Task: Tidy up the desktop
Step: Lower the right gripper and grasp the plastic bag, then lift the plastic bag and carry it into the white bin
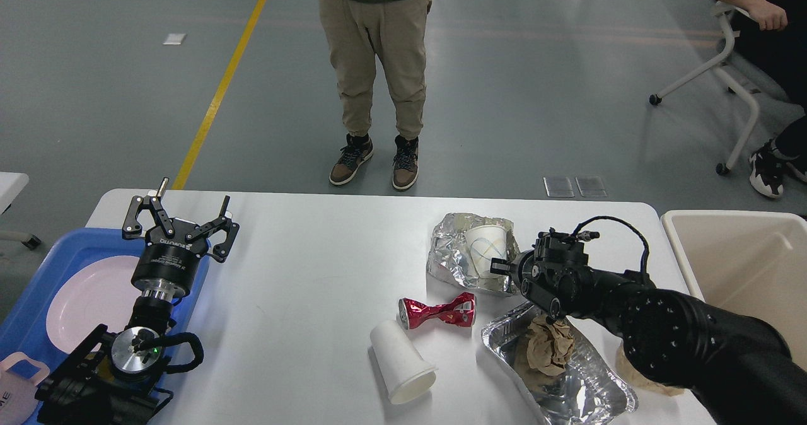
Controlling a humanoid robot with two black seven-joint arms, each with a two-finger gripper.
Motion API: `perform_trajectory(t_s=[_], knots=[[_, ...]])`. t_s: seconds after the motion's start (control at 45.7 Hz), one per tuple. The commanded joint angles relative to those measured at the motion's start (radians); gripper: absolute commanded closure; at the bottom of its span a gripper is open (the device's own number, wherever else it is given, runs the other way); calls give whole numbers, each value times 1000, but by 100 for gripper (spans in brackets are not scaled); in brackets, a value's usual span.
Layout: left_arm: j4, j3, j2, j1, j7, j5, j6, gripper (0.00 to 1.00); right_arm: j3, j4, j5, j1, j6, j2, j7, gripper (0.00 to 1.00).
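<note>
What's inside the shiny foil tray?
A crumpled brown paper ball lies in the foil tray. The right arm covers the tray's far end, so anything there is hidden, and whatever is under the paper cannot be seen.

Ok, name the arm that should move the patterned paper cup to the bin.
Right. Its tool is already at the patterned cup on the crumpled foil, with the beige bin on that side. The left tool hangs open above the blue tray.

Two paper cups [485, 246] [402, 362], one crushed can [437, 311], one foil tray [567, 387], one plate [88, 302].
</note>
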Motion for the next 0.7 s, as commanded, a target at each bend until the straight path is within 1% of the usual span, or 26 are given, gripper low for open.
perform_trajectory(t_s=[0.0,0.109,0.197,0.394,0.459,0.591,0.612,0.678], knots=[[0,-1,0,0,0,0,0,4,13,97,4,72,33,-53,0,100],[0,0,0,0,0,0,0,4,14,291,8,203,39,-170,-1,100],[0,0,0,0,0,0,0,4,11,434,9,306,41,-220,-18,100],[0,0,0,0,0,0,0,4,-21,742,26,574,68,-369,-26,100],[0,0,2,0,-1,0,0,4,-69,856,44,674,59,-398,-29,100],[0,0,2,0,-1,0,0,4,-176,1077,112,869,19,-404,-27,100],[2,0,2,0,-1,0,0,4,-200,1145,127,937,19,-407,-29,100],[0,0,2,0,-1,0,0,4,-233,1236,132,1020,24,-426,-27,100]])
